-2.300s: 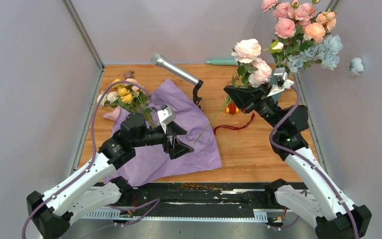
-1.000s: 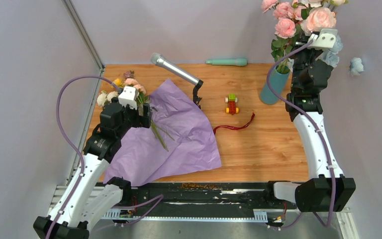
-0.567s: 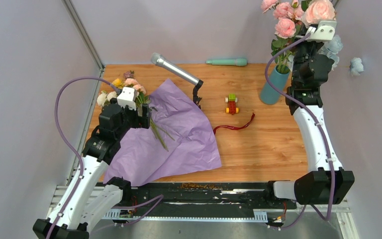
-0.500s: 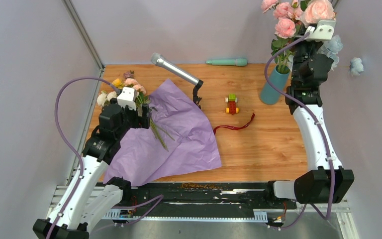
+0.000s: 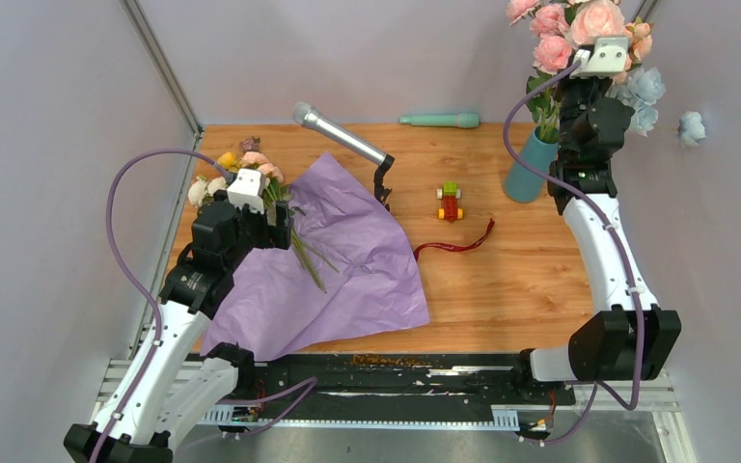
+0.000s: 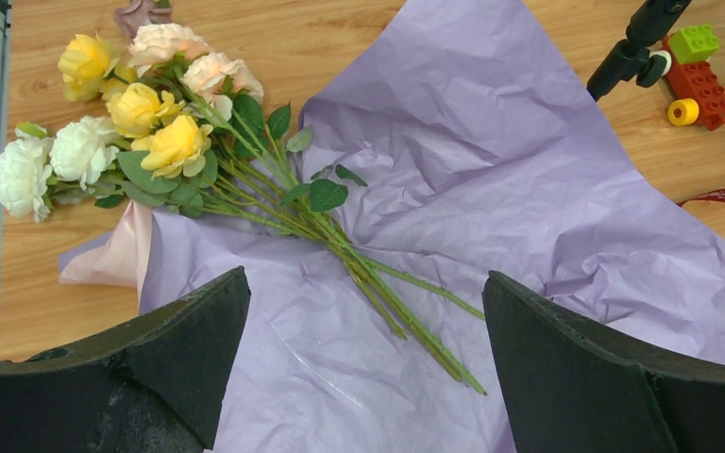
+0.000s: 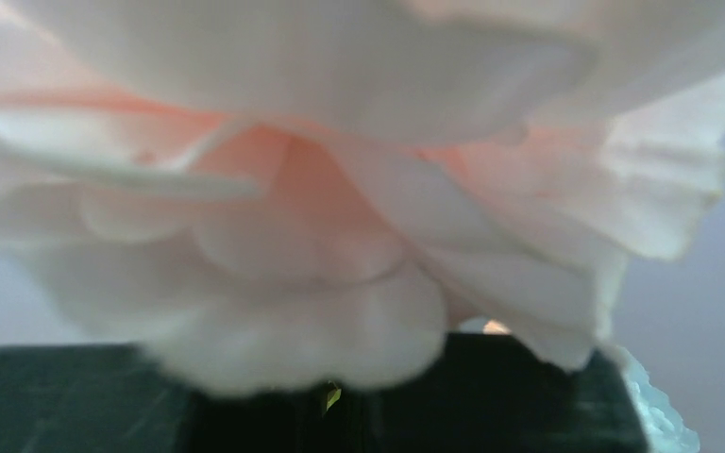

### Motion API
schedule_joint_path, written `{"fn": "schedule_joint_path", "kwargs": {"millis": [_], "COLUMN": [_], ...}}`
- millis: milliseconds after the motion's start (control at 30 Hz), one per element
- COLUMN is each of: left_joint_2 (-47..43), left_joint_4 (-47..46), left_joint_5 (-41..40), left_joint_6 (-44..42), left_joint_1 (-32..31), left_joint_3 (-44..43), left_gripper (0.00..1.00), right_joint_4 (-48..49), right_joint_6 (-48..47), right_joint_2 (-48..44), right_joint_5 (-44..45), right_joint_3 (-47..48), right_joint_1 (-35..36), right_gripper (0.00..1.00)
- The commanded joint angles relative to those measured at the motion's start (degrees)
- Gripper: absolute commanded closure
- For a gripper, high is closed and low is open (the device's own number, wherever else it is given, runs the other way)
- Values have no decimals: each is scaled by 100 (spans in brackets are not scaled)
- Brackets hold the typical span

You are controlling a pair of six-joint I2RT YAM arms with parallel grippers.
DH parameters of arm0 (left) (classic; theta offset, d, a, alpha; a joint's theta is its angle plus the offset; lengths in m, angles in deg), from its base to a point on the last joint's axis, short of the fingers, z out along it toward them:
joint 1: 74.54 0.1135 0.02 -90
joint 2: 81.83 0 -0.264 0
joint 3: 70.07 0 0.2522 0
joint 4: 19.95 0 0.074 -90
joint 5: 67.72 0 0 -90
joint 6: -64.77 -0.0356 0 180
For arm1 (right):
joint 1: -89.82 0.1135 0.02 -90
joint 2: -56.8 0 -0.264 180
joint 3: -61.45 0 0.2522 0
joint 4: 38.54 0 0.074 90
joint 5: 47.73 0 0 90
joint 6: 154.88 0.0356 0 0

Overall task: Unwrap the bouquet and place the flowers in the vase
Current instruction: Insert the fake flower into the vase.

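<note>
— Right claw (image 7: 332,401) looks clamped on a pink rose (image 7: 321,189) stem, high over the vase (image 5: 531,166), mid-placing!
— Left claw (image 6: 363,288) gapes above the flowers (image 6: 175,142) lying on the paper (image 6: 491,170); next, drop and pinch those stems

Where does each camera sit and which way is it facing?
Top external: above and behind, looking down at the table; both arms show.
Left wrist: over the purple paper, looking down at flowers; open fingers show.
Right wrist: high by the vase, facing a pink rose; dark fingers below.
Shared: top and left wrist see the paper.
</note>
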Motion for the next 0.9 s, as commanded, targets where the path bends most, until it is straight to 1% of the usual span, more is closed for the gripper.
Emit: {"fn": "schedule_joint_path", "kwargs": {"millis": [0, 233, 467, 867], "left_joint_2": [-24, -1, 14, -10], "left_joint_4": [-66, -79, -75, -93], "left_joint_5": [-55, -37, -7, 14], "left_joint_6": [-38, -31, -20, 22], "left_joint_1": [32, 32, 34, 34], "left_joint_3": [3, 3, 1, 3], "left_gripper": [0, 0, 0, 0], "right_joint_4": [271, 146, -67, -435], "right_joint_6": [-318, -330, -472, -971], "right_joint_2": [73, 141, 329, 734], "right_joint_5": [-122, -333, -756, -792], "right_joint_3": [73, -121, -265, -438], "right_joint_1": [-31, -31, -31, -31], "right_gripper": [100, 100, 100, 100]}}
